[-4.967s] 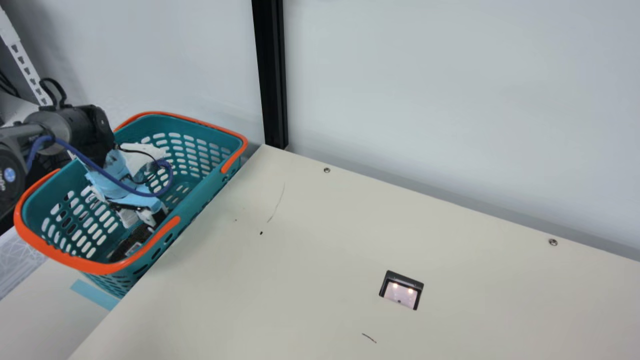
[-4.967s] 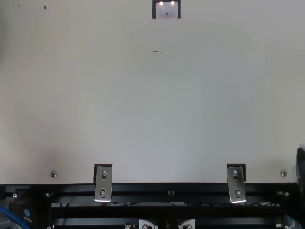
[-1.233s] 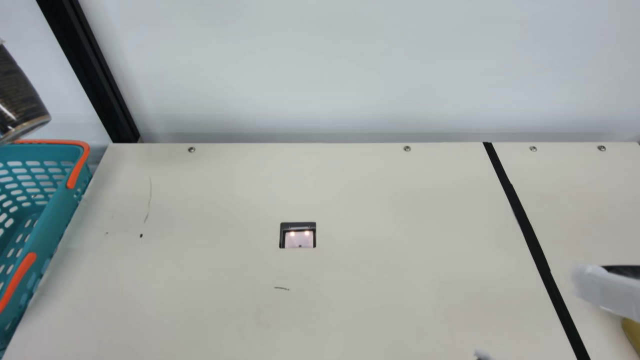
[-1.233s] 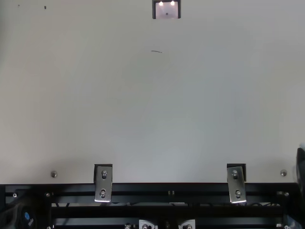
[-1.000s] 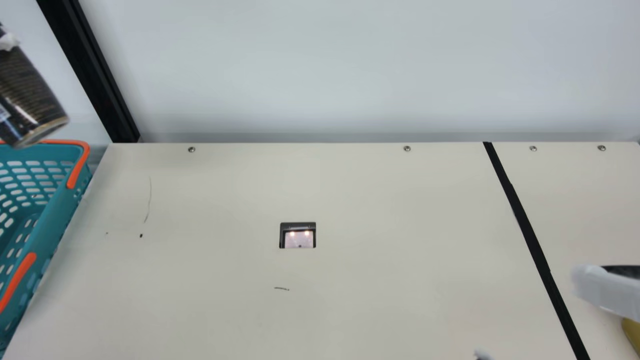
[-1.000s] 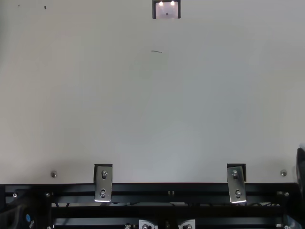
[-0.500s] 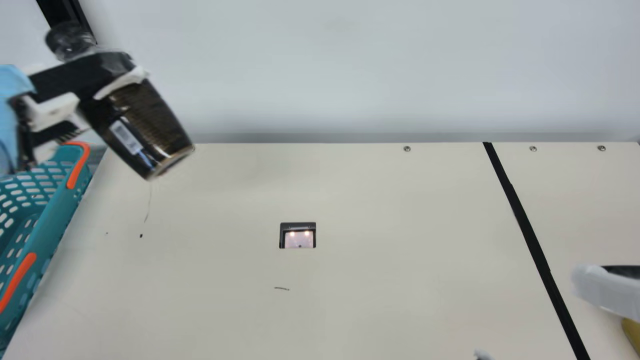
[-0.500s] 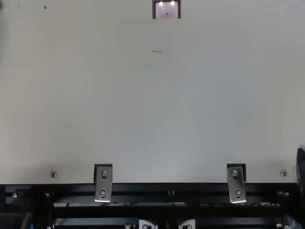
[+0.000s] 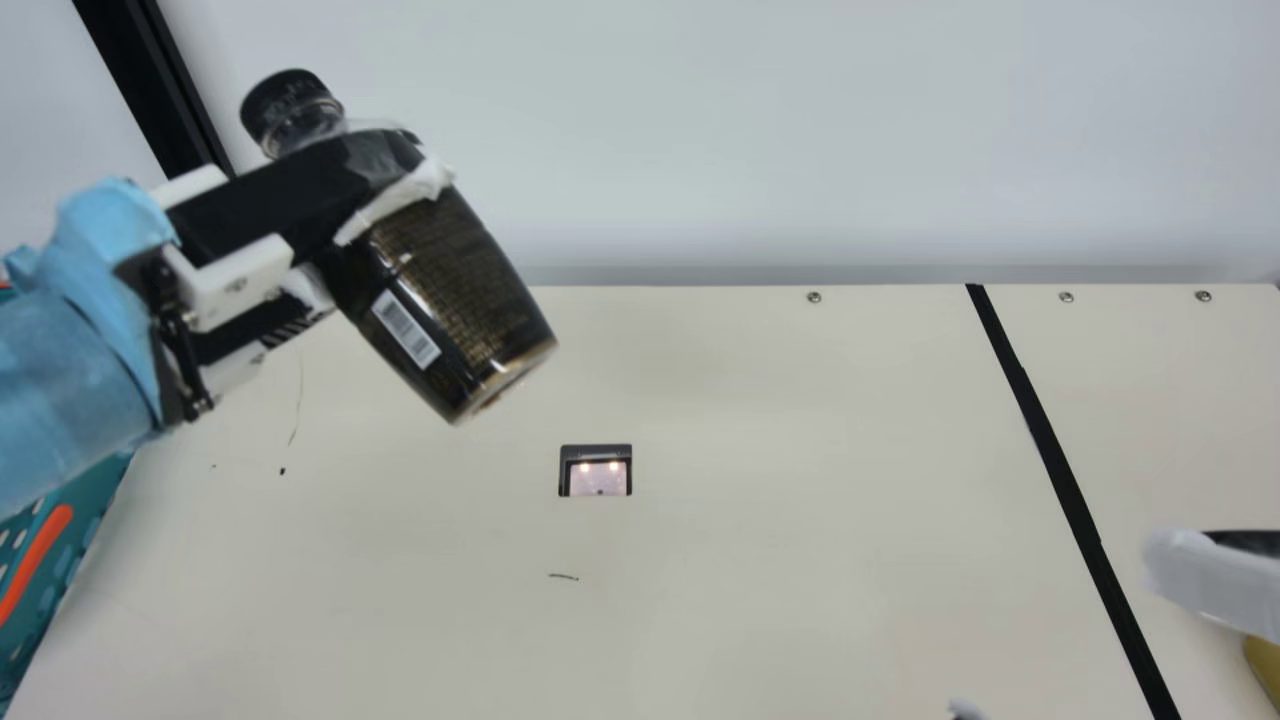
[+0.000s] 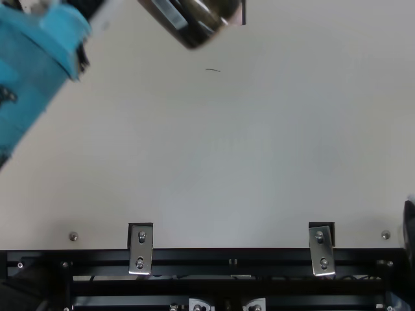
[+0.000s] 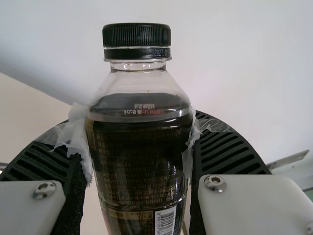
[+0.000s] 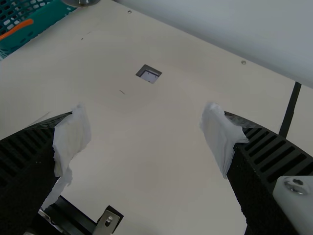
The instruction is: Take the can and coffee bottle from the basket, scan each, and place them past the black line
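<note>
In the main view my left gripper (image 9: pixel 395 185) is shut on the dark coffee bottle (image 9: pixel 455 275), held tilted above the table, its black cap up and to the left. A white barcode label shows on its side. The left wrist view has the bottle (image 11: pixel 139 161) between the ribbed fingers of the left gripper (image 11: pixel 139 142). In the top view the bottle's base (image 10: pixel 201 23) partly covers the scanner window. My right gripper (image 9: pixel 1062 635) stays at the lower right; in the right wrist view the right gripper (image 12: pixel 146 129) stands open, nothing between its fingers.
The scanner window (image 9: pixel 597 478) lies in the table, below and right of the bottle. The black line (image 9: pixel 1065 485) crosses the right part. Beyond it, a gold-coloured thing (image 9: pixel 1265 665) is partly cut off. The teal basket (image 9: pixel 70 530) is at the left, behind my left arm.
The neck camera has turned toward the right. My left gripper, down in the basket before, has come out with the bottle and swung right over the table. The right gripper has kept still lately.
</note>
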